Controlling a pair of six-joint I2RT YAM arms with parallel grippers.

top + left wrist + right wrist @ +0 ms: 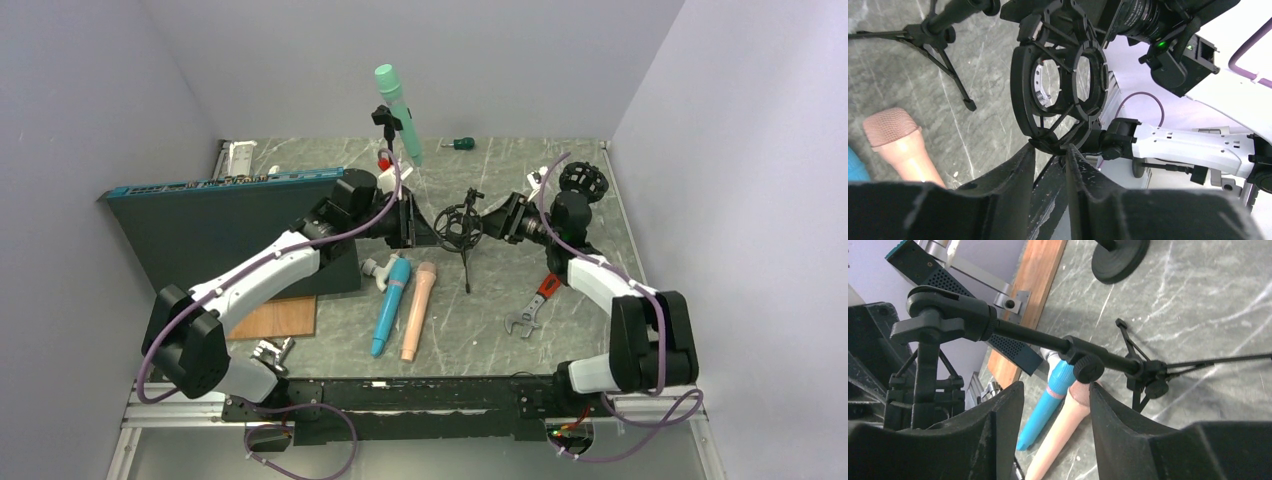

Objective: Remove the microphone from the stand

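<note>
A black tripod stand (467, 262) stands mid-table with an empty black shock mount (458, 228) on its boom. The mount's ring (1020, 85) holds nothing. A blue microphone (390, 305) and a pink microphone (418, 310) lie side by side on the table in front of it. A green microphone (398, 110) sits clipped upright on a second stand at the back. My left gripper (1048, 146) pinches the mount's lower rim. My right gripper (1055, 387) is open just under the boom (1033, 335), with the blue (1048, 402) and pink (1063, 425) microphones below.
A dark teal panel (230, 225) leans at the left over a wooden board (275, 318). A red-handled wrench (532, 308) lies right of the stand. A green screwdriver (460, 143) and a black cage-like ball (583, 180) sit at the back. A round black base (1120, 260) stands nearby.
</note>
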